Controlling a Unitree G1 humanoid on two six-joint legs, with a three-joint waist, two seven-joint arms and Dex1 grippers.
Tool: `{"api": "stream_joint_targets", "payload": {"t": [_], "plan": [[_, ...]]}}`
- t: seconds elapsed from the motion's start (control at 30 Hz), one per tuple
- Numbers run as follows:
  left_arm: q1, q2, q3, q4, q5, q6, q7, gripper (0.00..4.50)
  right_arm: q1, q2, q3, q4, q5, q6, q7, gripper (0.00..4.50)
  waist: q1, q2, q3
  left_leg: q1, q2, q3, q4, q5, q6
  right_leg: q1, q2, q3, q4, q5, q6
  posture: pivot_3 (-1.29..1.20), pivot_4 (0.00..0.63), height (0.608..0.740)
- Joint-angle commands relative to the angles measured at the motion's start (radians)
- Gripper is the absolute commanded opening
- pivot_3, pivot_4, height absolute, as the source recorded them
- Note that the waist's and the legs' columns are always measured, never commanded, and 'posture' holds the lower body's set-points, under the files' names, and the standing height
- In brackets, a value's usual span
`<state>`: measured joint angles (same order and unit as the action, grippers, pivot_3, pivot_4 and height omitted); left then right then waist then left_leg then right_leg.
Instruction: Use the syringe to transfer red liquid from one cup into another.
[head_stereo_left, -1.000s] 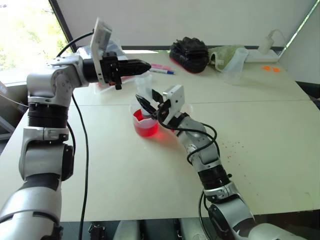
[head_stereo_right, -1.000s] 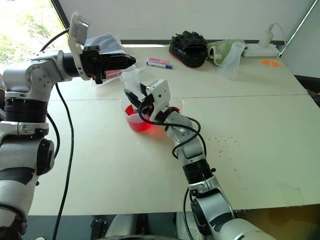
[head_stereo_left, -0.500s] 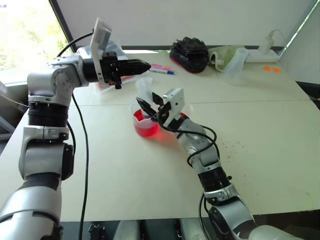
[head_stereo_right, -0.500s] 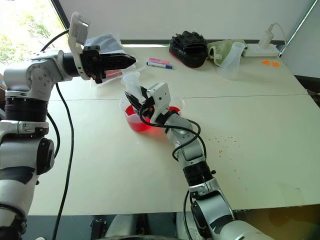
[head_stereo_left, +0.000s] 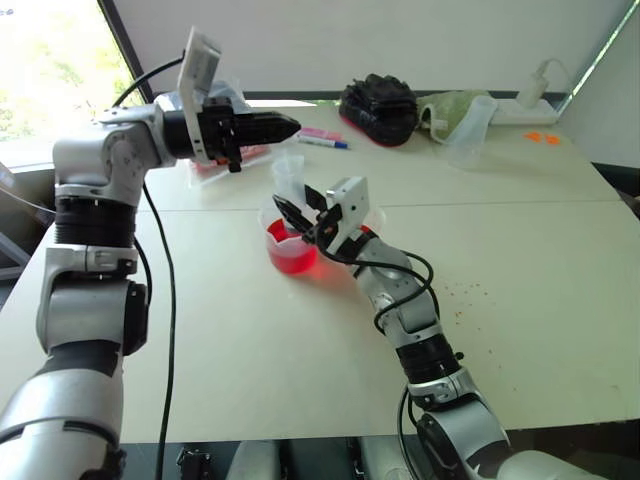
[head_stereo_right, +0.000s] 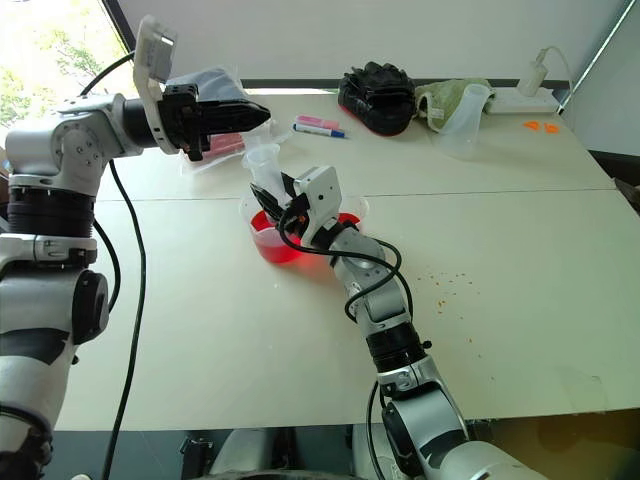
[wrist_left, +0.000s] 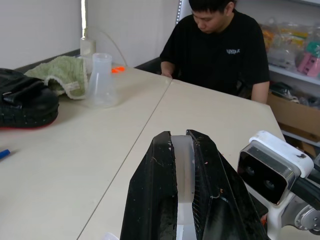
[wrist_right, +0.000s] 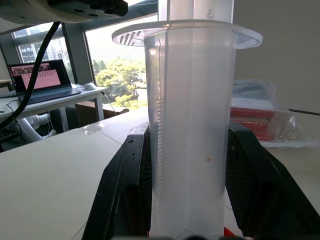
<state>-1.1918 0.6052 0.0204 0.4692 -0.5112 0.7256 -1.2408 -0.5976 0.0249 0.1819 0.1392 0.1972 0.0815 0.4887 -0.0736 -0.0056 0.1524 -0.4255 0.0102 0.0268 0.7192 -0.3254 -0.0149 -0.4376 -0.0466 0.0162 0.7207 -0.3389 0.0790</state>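
Observation:
The clear syringe (head_stereo_left: 289, 183) stands upright over the spouted beaker (head_stereo_left: 288, 255), which holds red liquid (head_stereo_right: 270, 247). My right gripper (head_stereo_left: 293, 211) is shut on the syringe barrel (wrist_right: 190, 125), one finger on each side. Above it, my left gripper (head_stereo_left: 292, 126) points level toward the right. It is shut on a clear strip (wrist_left: 183, 170) that looks like the syringe's plunger handle. The syringe's tip is hidden. A smaller clear cup (head_stereo_right: 354, 213) with red in it sits just behind my right wrist, mostly covered.
At the table's back lie a marker pen (head_stereo_left: 322, 138), a black padded glove, a green cloth (head_stereo_left: 445, 104), a clear flask (head_stereo_left: 470, 130) and a power strip (head_stereo_left: 530, 106). A plastic bag (head_stereo_right: 215, 90) lies behind my left gripper. A person (wrist_left: 215, 45) sits at the table's far end.

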Motion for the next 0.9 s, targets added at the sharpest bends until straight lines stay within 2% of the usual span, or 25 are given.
{"api": "stream_joint_targets", "payload": {"t": [0.03, 0.63, 0.9], "plan": [[-0.087, 0.017, 0.057, -0.010, -0.001, -0.056, 0.024, 0.02, 0.022, 0.009, 0.051, -0.008, -0.019, 0.000, 0.028, 1.37, 0.000, 0.000, 0.000, 0.000, 0.000, 0.000, 0.000, 0.000, 0.000, 0.000, 0.000, 0.000, 0.000, 0.000, 0.000, 0.00, 0.150, 0.711], [-0.060, 0.005, 0.065, -0.026, -0.023, -0.013, 0.040, 0.02, 0.004, 0.008, 0.037, -0.005, -0.015, -0.007, 0.028, 1.37, 0.000, 0.000, 0.000, 0.000, 0.000, 0.000, 0.000, 0.000, 0.000, 0.000, 0.000, 0.000, 0.000, 0.000, 0.000, 0.00, 0.150, 0.711], [-0.037, 0.002, 0.074, -0.070, -0.043, 0.005, 0.048, 3.29, -0.019, 0.015, 0.027, 0.006, -0.033, -0.063, 0.019, 1.37, 0.000, 0.000, 0.000, 0.000, 0.000, 0.000, 0.000, 0.000, 0.000, 0.000, 0.000, 0.000, 0.000, 0.000, 0.000, 0.00, 0.150, 0.711]]}}
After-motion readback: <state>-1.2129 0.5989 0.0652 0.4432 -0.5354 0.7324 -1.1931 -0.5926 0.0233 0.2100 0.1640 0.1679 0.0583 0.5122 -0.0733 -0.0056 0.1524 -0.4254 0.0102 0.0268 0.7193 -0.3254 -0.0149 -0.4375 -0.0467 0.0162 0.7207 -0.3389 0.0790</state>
